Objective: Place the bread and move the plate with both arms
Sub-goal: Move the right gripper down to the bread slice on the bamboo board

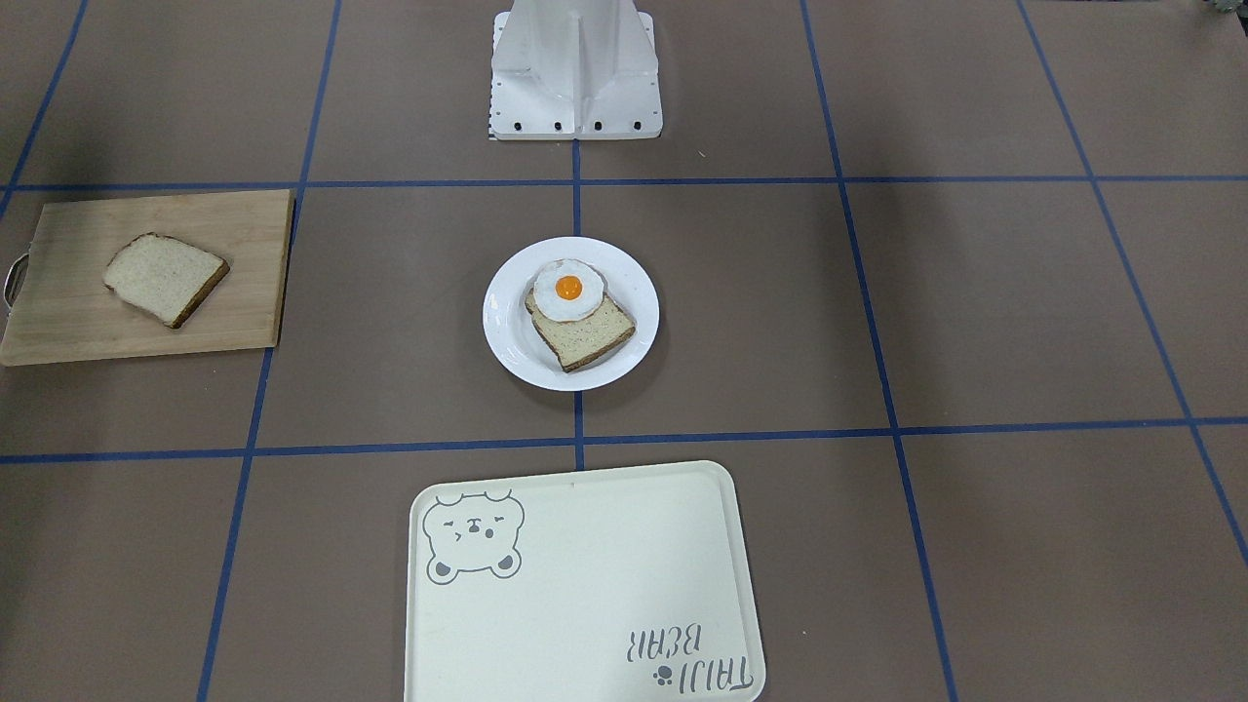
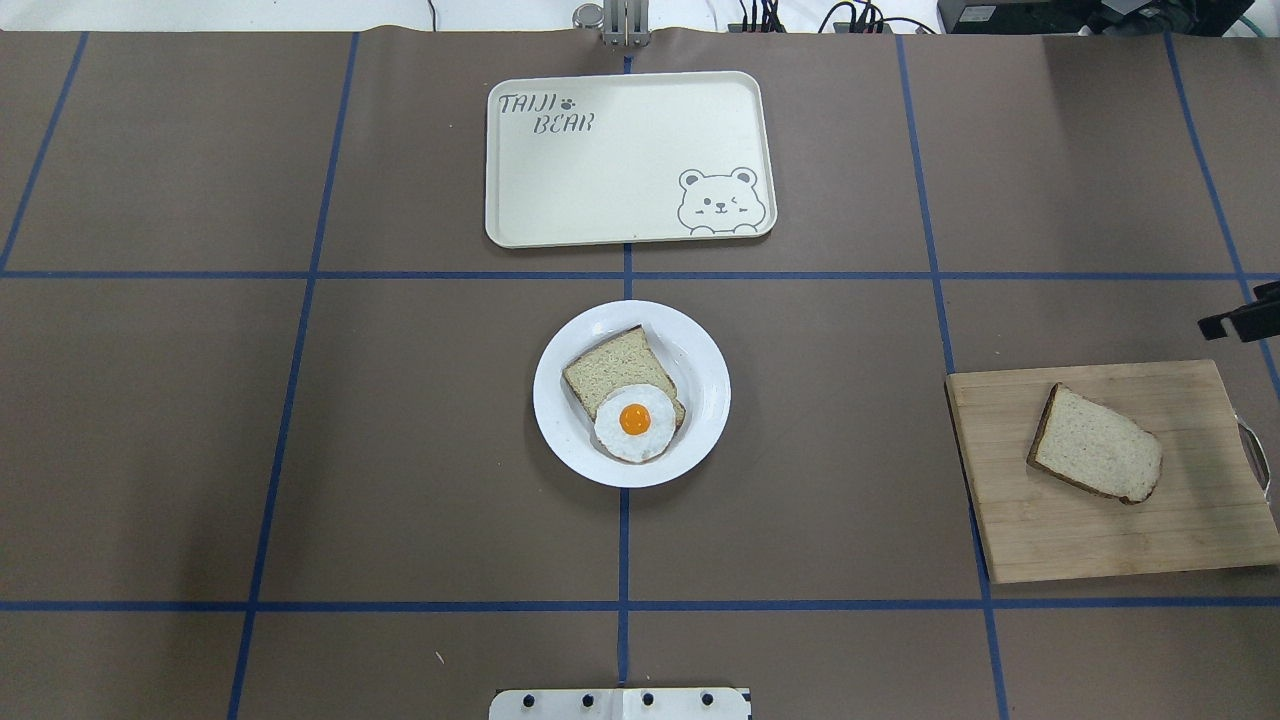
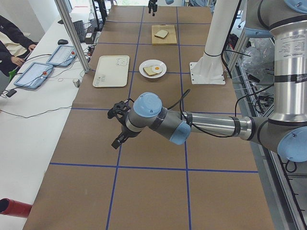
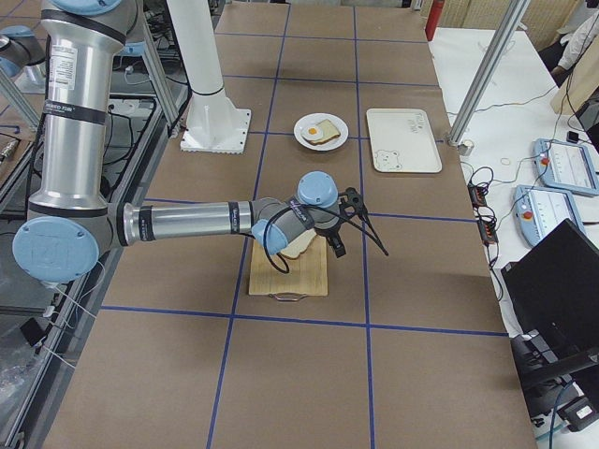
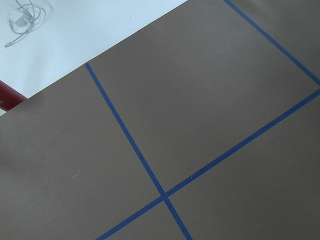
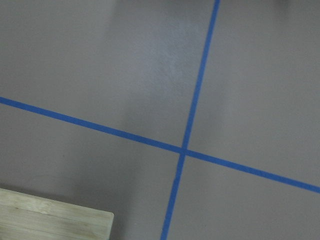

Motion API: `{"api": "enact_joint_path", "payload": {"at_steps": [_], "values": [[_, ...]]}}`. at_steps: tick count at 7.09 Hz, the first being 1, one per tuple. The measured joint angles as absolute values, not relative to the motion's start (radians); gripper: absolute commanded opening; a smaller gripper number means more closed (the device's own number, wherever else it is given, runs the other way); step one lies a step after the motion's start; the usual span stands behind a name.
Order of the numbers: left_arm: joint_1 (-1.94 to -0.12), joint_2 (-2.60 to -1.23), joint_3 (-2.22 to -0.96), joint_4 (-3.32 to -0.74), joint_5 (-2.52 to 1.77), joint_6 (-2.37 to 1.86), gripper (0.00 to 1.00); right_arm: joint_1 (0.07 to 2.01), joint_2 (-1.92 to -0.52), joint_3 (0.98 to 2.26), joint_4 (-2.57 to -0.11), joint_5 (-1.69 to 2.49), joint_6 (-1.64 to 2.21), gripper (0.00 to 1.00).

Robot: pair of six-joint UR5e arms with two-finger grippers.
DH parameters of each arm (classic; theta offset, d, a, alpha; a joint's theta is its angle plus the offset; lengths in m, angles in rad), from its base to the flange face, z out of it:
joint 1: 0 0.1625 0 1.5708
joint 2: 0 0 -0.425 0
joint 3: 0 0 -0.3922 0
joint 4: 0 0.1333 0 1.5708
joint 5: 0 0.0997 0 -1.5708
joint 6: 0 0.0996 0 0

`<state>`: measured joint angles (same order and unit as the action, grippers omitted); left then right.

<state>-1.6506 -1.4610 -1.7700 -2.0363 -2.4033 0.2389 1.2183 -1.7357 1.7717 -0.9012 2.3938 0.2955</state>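
The bread (image 1: 166, 278) lies on a wooden cutting board (image 1: 58, 302) on the robot's right side; it also shows in the overhead view (image 2: 1095, 458). The white plate (image 1: 502, 327) sits at the table's middle (image 2: 702, 360) and bears a second slice with a fried egg (image 2: 634, 420). My right gripper (image 4: 348, 224) hovers over the board's far edge; only a black fragment of it (image 2: 1243, 318) shows overhead, but it is open. My left gripper (image 3: 115, 127) hangs above bare table far to the left, seen only from the side; it is open.
A cream tray with a bear drawing (image 2: 620, 160) lies beyond the plate, away from the robot. The white robot base (image 1: 575, 78) stands behind the plate. The board's corner shows in the right wrist view (image 6: 50, 220). Operators sit at a side desk (image 3: 14, 43).
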Motion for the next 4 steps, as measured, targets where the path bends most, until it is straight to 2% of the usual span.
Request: {"api": "enact_joint_path", "payload": {"at_steps": [2,4], "values": [[-1.651,-1.451,-1.769,-2.039,-2.408,0.239,0.99,1.041,-1.792,1.771,-0.71,2.252,0.518,0.79],[-1.651,-1.447,-1.769,-2.04,-2.408,0.237,0.99,0.9,-1.862,1.77,-0.625,2.099,0.586,0.72]]}}
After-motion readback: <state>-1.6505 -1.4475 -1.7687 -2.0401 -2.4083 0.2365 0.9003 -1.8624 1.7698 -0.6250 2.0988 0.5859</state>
